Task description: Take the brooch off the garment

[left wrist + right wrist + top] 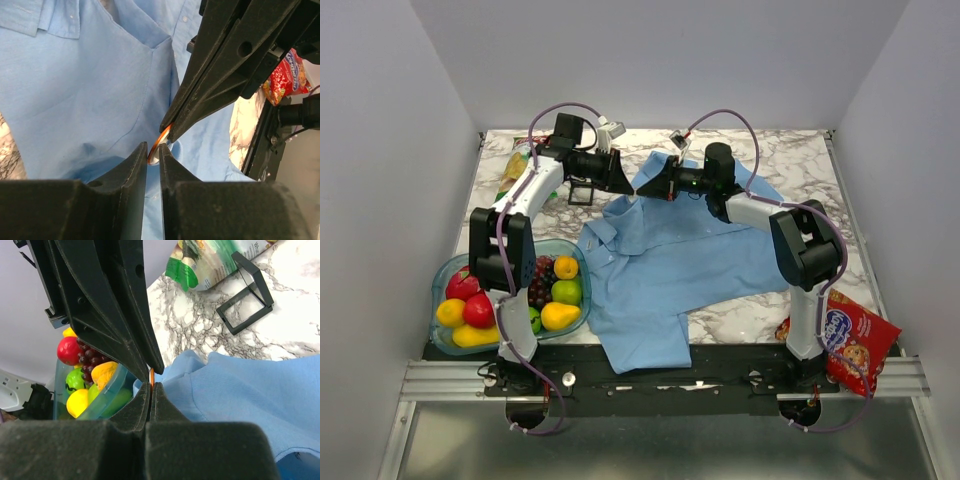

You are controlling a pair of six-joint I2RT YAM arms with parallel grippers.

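Note:
The garment [670, 260], a light blue collared shirt, lies spread over the marble table. Both arms reach across it and their tips meet above its far part. My left gripper [628, 187] comes from the left and my right gripper [648, 190] from the right. In the left wrist view the brooch [156, 147], a thin orange-rimmed disc seen edge-on, stands tilted across the narrow gap of my left gripper [153, 147]. The right gripper [169, 131] pinches its upper edge. The right wrist view shows the brooch [151, 375] clamped in my right gripper [150, 386] over the blue cloth [260, 390].
A blue bowl [435, 290] of fruit sits at the near left. A red snack bag [850, 345] lies at the near right edge. A small black open frame [580, 193] and a green packet [515, 170] lie at the far left. White walls enclose the table.

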